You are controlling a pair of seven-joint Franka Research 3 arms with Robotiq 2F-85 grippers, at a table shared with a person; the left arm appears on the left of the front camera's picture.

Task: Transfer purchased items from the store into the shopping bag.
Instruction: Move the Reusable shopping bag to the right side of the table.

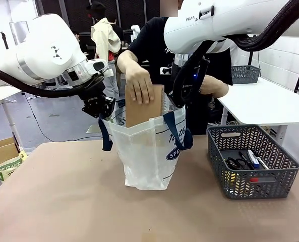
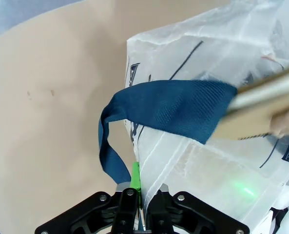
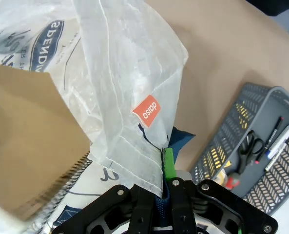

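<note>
currently left end effector (image 1: 103,113) and right end effector (image 1: 175,104) pinch the shopping bag (image 1: 141,161) rim (opposite sides), brown spiral notebook between.

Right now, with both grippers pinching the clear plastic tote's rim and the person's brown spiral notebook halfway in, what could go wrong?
The thin rim of the translucent plastic tote could slip or tear from the shut left gripper or right gripper as weight lands. The brown spiral notebook may snag the navy blue strap beside it.
</note>
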